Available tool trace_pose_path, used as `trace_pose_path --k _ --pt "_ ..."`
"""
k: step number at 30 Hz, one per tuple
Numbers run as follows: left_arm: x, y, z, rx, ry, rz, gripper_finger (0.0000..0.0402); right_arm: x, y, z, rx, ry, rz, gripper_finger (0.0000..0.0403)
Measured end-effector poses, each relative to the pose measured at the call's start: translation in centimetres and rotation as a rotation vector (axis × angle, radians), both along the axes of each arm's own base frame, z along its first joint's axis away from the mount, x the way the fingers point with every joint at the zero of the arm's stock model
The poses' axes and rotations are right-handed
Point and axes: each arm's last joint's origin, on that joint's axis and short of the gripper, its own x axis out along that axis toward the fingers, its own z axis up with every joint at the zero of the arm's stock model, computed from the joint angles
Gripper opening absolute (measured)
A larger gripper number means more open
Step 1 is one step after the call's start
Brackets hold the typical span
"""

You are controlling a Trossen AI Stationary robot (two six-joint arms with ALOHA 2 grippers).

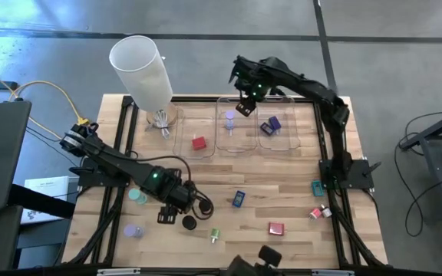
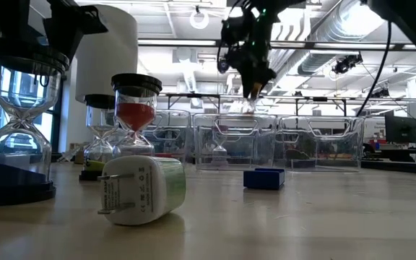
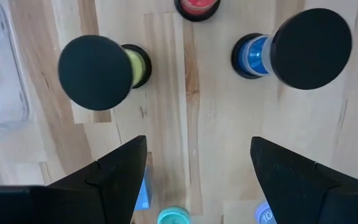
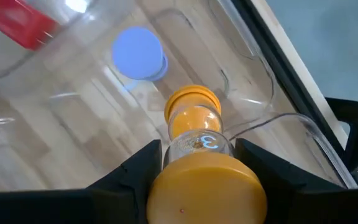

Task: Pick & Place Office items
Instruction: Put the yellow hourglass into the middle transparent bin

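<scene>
The left arm reaches low across the near side of the table, wrist bent so the left gripper (image 3: 197, 146) points straight down at bare wood. Its jaws are spread and grasp nothing. Just ahead of its fingertips stand two small sand timers with black disc ends, a green-sand timer (image 3: 95, 71) off one finger and a blue-sand timer (image 3: 309, 46) off the other. Neither lies between the jaws. These look light and top-heavy, with a thin glass waist between hard caps. They would likely tip at a nudge and crack under a hard squeeze. The safest hold is probably across a cap or gently around the glass barrel, with the jaws centred first.

The right arm stretches over the far side with its right gripper (image 1: 245, 106) hanging above the middle tray (image 1: 236, 146). Its fingers are clamped on an orange-capped timer (image 4: 194, 115), gripping the clear body just behind the near cap, so the timer points away from the palm toward the tray floor. A lavender cap (image 4: 137, 53) sits in the tray beyond it.
</scene>
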Motion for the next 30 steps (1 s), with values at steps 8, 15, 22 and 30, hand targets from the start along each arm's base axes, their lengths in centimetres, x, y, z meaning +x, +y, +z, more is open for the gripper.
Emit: trace_pose_path --k 8,15,22,30 --pt "0.3 -0.1 0.1 -0.016 -0.035 0.051 0.0280 1.5 -1.1 -3.8 0.024 0.095 0.048 0.0178" --pt "0.6 -0.2 0.1 -0.014 -0.067 0.075 0.0280 2.0 -2.0 -6.1 0.054 0.137 0.078 0.0178" --pt "0.7 -0.2 0.2 -0.019 -0.078 0.071 0.0280 2.7 -2.3 -7.9 0.083 0.151 0.107 0.0178" --pt "0.6 -0.3 0.2 -0.005 -0.082 0.051 0.0280 2.7 -2.3 -9.4 0.086 0.157 0.111 0.0178"
